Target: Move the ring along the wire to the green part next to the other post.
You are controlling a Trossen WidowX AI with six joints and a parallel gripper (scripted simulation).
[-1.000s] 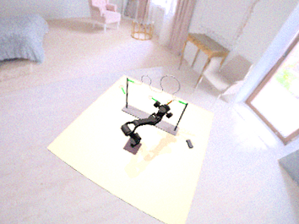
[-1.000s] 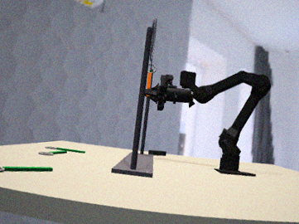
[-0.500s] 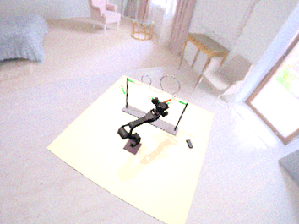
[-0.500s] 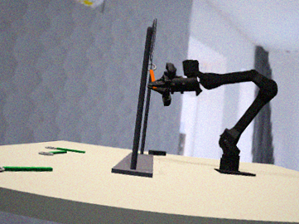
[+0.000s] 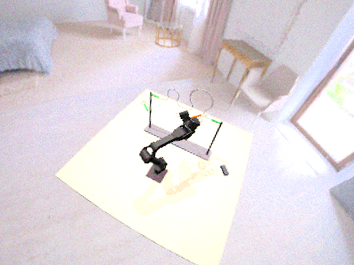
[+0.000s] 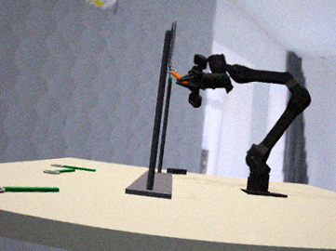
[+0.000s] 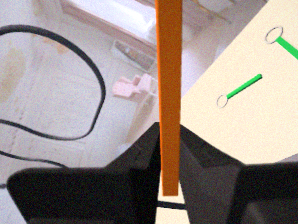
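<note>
The orange handle (image 5: 196, 117) (image 6: 175, 75) (image 7: 170, 75) is held between the fingertips of my gripper (image 6: 182, 81) (image 7: 165, 128), which is shut on it. The handle is tilted in the top and exterior views. Its ring (image 6: 172, 71) is small and blurred at the wire, left of the right green part (image 5: 217, 121) in the top view; whether it touches the grey wire, I cannot tell. The ring is out of the wrist view. The wire (image 7: 103, 92) makes loops above the handle's level. The other green part (image 5: 154, 96) is by the left post (image 5: 150, 113). The right post (image 5: 214, 140) stands beyond my gripper.
The posts stand on a grey base (image 5: 202, 153) (image 6: 138, 189). Green sticks with small rings lie on the table behind it. A small black block (image 5: 224, 170) (image 6: 176, 170) lies right of the base in the top view.
</note>
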